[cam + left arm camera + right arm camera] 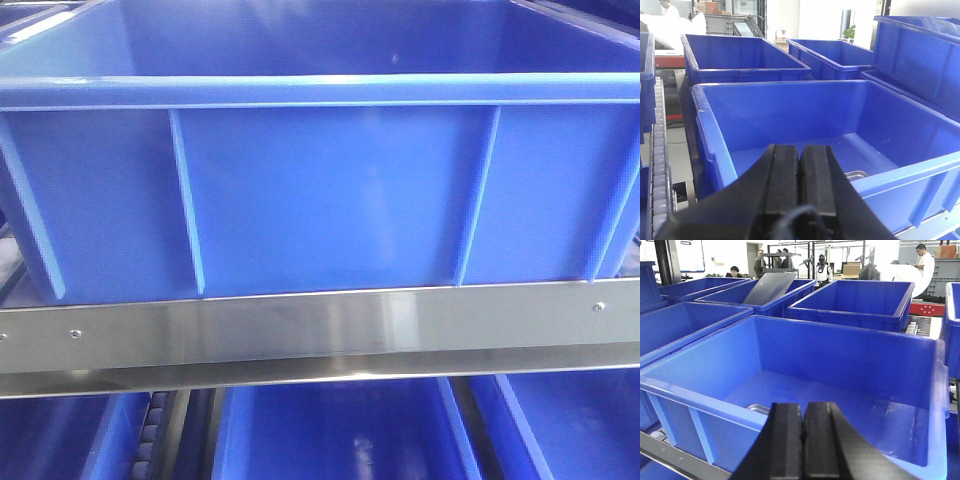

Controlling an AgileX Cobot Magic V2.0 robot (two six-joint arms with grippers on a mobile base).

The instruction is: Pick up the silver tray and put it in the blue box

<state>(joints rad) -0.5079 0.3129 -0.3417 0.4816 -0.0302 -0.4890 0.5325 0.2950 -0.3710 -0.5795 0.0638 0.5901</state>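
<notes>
Lying on the floor of the blue box [850, 355], near its front wall, the silver tray [856, 175] is barely showing; the left gripper [800, 170] and right gripper [803, 427] are hovering outside, pressed together, holding nothing.

The large deep blue plastic box [320, 190] sits on a flat stainless-steel rail [320, 330] that runs across in front of its near wall; more blue plastic crates [330, 440] stand below that rail. Inside the box, a corner of the shiny silver metal tray [856, 175] lies on the floor near the front wall. Behind it stand two further blue crates [850, 302], side by side. A roller conveyor track [660, 150] runs along the box's left side.
</notes>
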